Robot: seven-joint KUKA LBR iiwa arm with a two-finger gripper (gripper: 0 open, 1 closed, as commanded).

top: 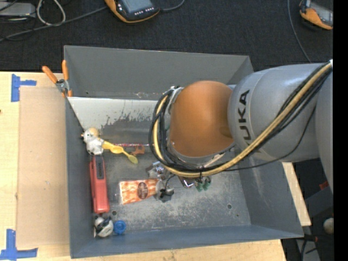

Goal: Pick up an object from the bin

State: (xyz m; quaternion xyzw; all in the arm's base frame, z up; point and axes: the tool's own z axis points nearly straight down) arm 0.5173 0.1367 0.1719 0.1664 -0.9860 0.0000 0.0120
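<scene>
My gripper (163, 192) reaches down below the orange wrist cover, near the middle of the bin floor. Its dark fingertips sit at the right end of a flat orange-and-white patterned packet (133, 191). A yellow plastic spoon (120, 150) lies up and to the left of it. A long red bar-shaped thing (99, 185) lies along the left wall, left of the packet.
A small white-and-yellow toy figure (92, 140) sits at the upper left of the floor. A black-and-white ball (103, 227) and a small blue piece (119, 227) lie in the front left corner. The arm covers the bin's right half.
</scene>
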